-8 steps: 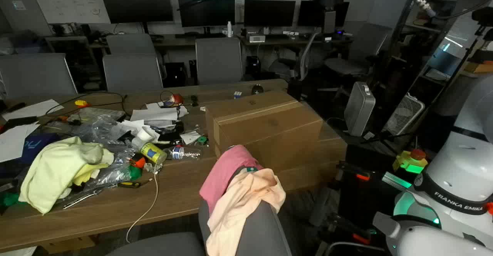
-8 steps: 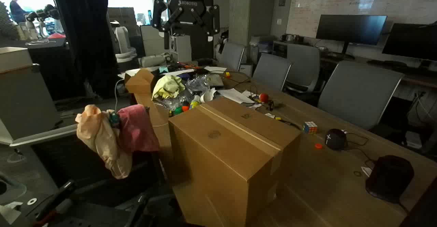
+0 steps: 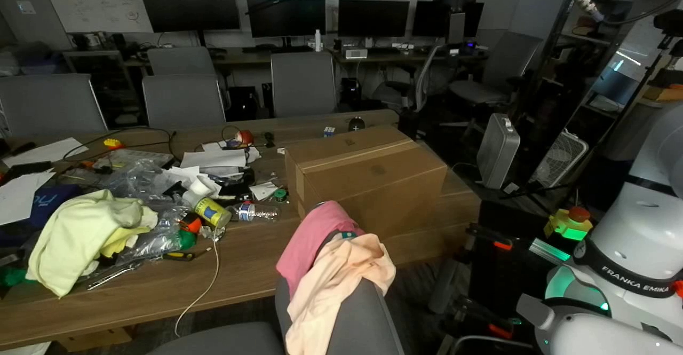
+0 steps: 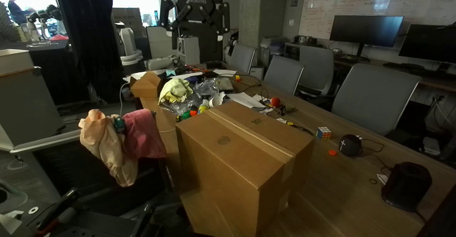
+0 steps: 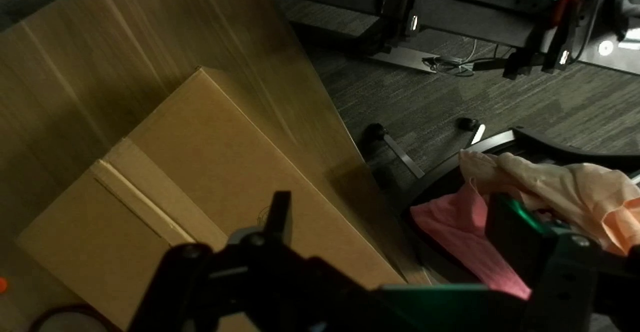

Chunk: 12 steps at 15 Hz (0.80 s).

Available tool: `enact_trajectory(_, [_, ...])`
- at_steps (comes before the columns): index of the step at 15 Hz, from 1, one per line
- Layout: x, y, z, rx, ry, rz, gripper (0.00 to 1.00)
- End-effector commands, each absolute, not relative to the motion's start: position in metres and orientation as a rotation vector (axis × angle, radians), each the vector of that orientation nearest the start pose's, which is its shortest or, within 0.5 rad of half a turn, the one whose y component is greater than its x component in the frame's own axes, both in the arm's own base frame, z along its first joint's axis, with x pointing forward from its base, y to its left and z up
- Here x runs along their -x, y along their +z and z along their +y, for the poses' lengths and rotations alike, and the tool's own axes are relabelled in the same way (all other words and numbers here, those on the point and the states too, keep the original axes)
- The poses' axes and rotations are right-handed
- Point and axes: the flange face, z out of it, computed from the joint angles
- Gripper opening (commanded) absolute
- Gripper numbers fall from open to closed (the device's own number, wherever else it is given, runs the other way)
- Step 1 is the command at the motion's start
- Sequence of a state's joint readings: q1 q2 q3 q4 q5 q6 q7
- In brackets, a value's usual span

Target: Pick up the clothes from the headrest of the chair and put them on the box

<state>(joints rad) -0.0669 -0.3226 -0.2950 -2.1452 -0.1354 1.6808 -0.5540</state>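
Note:
A pink cloth and a peach cloth hang over the top of the grey chair back, with a small teal piece between them. In an exterior view the pink cloth and peach cloth drape side by side. A closed cardboard box stands on the table beside the chair; it also shows in an exterior view. My gripper is open and empty, high above the table. In the wrist view the open fingers frame the box and the pink cloth.
The table carries clutter at one end: a yellow-green cloth, plastic wrap, papers and bottles. A Rubik's cube and dark speakers stand beyond the box. Grey chairs line the table's far side.
My gripper has stayed in place, still open. The clothes, chair and box have not moved.

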Motion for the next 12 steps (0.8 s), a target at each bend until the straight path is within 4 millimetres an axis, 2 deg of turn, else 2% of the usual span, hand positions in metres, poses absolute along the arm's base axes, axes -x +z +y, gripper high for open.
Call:
enact_trajectory(1, [-0.413,0.512,-0.169,3.09,0.279,-0.406,1.0])
enact_trajectory(3, [-0.422,0.5,-0.149,3.111,0.338,-0.448,1.0])
enact_trajectory(8, [-0.441,0.458,-0.084,3.145,0.525,-0.631,1.0])
enact_trajectory(12, [-0.443,0.427,-0.047,3.158,0.667,-0.77,1.0])
